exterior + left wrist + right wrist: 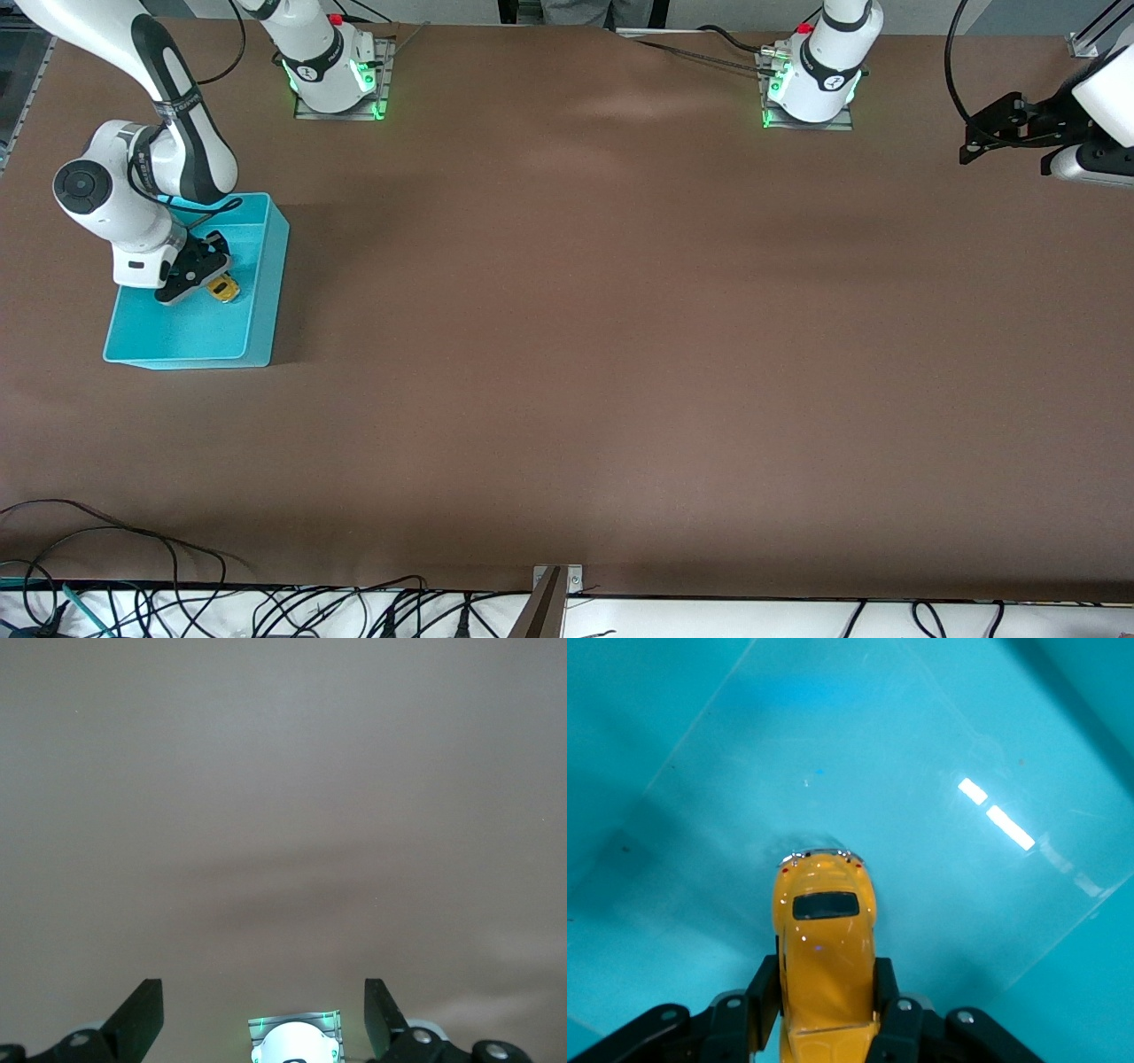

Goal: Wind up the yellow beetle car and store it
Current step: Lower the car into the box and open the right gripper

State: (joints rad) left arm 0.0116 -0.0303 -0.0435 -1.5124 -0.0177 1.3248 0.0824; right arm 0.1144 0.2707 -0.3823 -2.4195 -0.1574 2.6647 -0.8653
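Note:
The yellow beetle car (825, 939) is clamped between the two black fingers of my right gripper (826, 983), which is shut on its sides. Its free end points sideways over the floor of the turquoise bin (939, 771). From the front view, the right gripper (208, 276) reaches down inside the turquoise bin (257, 292) with the small yellow beetle car (223, 287) showing at its tip. Whether the car touches the bin floor I cannot tell. My left gripper (264, 1019) is open and holds nothing; it hangs over bare table at the left arm's end (1005, 133).
The turquoise bin stands at the right arm's end of the brown table (620, 354). Both arm bases (332, 62) (819, 71) stand along the table's back edge. Cables (221, 602) lie along the edge nearest the front camera.

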